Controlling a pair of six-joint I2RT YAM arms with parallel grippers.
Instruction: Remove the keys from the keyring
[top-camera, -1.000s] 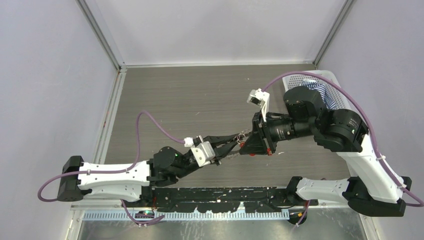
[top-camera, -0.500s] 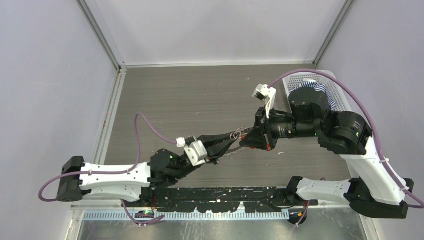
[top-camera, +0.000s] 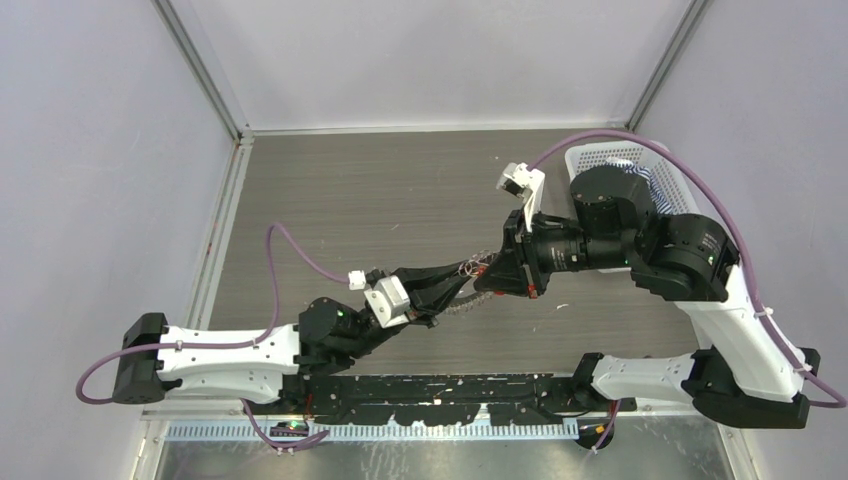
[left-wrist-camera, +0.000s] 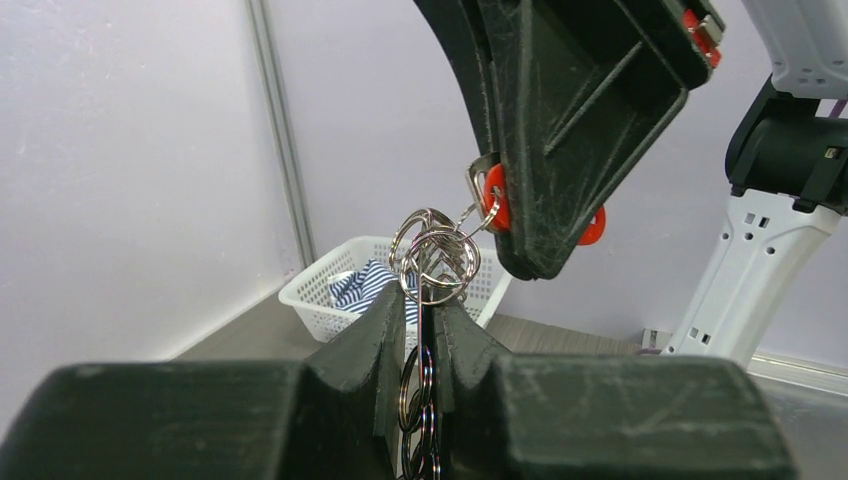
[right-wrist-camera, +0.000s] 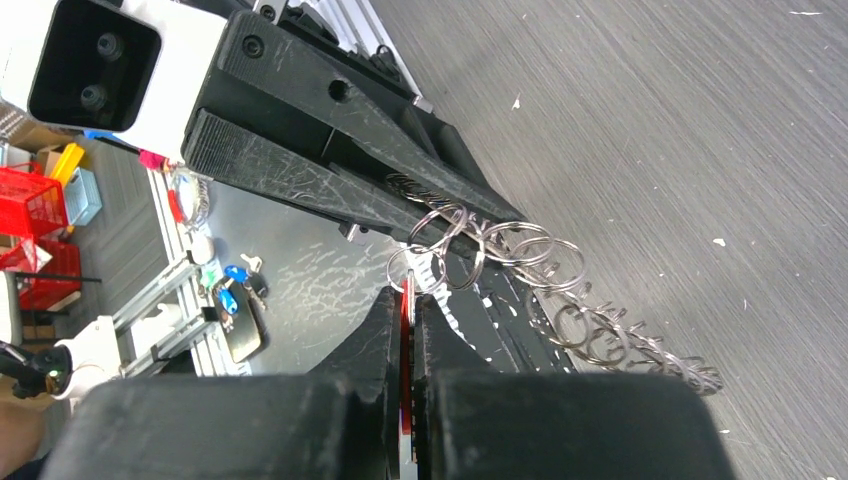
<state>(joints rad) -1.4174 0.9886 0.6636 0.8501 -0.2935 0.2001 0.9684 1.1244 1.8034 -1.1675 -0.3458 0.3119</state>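
The keyring is a bunch of linked thin silvery rings held in the air between both grippers. My left gripper is shut on it; in the left wrist view the rings stick up from between the shut fingers. My right gripper is shut on the red-headed key, whose red head shows beside the right fingers. The key still hangs on a ring. A chain of more rings dangles below.
A white plastic basket with a blue striped cloth stands at the back right, behind the right arm. It also shows in the left wrist view. Blue-headed keys lie on the metal bench in front of the table.
Both grippers have lifted the keyring and moved it slightly back and left. The left wrist has swung a little. Both holds are unchanged.
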